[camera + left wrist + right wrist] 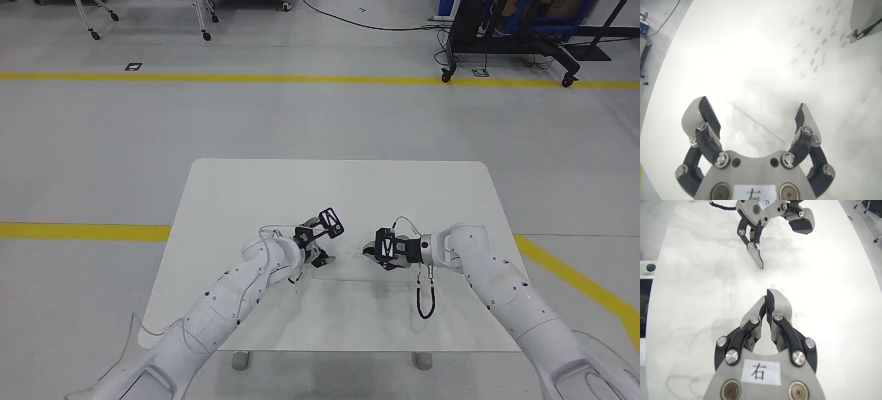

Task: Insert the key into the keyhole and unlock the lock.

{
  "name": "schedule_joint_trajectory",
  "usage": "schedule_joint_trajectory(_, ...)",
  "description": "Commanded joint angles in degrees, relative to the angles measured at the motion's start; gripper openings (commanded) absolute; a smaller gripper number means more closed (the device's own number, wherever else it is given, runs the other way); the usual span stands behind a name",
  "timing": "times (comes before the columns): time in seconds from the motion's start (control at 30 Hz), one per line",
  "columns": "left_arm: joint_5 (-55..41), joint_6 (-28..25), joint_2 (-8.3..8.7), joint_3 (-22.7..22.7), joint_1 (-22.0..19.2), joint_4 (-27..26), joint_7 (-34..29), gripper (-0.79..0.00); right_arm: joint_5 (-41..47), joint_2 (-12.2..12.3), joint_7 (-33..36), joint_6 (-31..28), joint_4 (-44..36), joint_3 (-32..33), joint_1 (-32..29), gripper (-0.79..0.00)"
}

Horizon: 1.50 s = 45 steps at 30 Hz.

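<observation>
Nearest: grey-and-black right tool (766, 295), pads pressed together on nothing visible; matching left tool (753, 103) spread wide, empty, above white flat worktop (753, 47); faint clear-edged outline (757, 123) beneath, perhaps the lock. Best confirm key and keyhole before gripping.

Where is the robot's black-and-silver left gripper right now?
In the top view, the black-and-silver left gripper hangs open above the white table's middle, facing the shut right gripper.
</observation>
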Motion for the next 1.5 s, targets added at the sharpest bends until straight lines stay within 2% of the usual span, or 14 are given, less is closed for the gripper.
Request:
schedule_joint_trajectory(0.0,0.36,-0.02,0.01,-0.19,0.20,-0.03,0.04,0.000,0.00,0.00,0.00,0.00,0.00,0.00,0.00,-0.785)
schedule_joint_trajectory(0.13,-0.11,0.07,0.09,-1.17,0.50,-0.73,0.63,0.000,0.00,0.00,0.00,0.00,0.00,0.00,0.00,-0.785)
schedule_joint_trajectory(0.27,-1.79,0.40,0.64,-4.05,1.17,-4.19,2.09,0.000,0.00,0.00,0.00,0.00,0.00,0.00,0.00,-0.785)
schedule_joint_trajectory(0.43,-1.39,1.26,2.44,-10.32,3.69,-12.83,2.59,0.000,0.00,0.00,0.00,0.00,0.00,0.00,0.00,-0.785)
schedule_joint_trajectory(0.63,-1.13,1.96,5.09,-20.47,11.29,-26.27,3.71,0.000,2.25,-0.09,-1.13,0.97,-0.99,0.39,-0.54,-0.785)
schedule_joint_trajectory(0.67,-1.28,1.94,5.22,-21.06,11.80,-26.96,3.83,0.000,4.05,-0.09,-2.19,0.99,-1.10,0.98,-0.62,-0.785)
schedule_joint_trajectory(0.8,-1.28,1.94,5.22,-21.06,11.80,-26.96,3.83,0.000,14.18,0.12,-9.22,-0.15,-1.05,4.26,-1.31,-0.785)
schedule_joint_trajectory(0.93,-1.28,1.94,5.22,-21.06,11.80,-26.96,3.83,0.000,24.56,1.15,-16.90,-0.15,-1.21,2.89,-2.17,-0.785)
schedule_joint_trajectory(1.33,-1.28,1.94,5.22,-21.06,11.80,-26.96,3.83,0.000,25.23,1.29,-17.22,-0.15,-1.13,2.61,-2.13,-0.785)
schedule_joint_trajectory(1.4,-7.11,3.41,4.95,-22.09,12.88,-28.04,6.56,0.000,26.66,1.16,-18.00,-0.02,-2.15,2.60,-2.75,-0.785)
schedule_joint_trajectory(1.47,-18.08,4.52,4.58,-24.31,13.42,-28.17,8.44,0.000,30.72,0.89,-20.67,-0.15,-4.08,1.98,-4.26,-0.785)
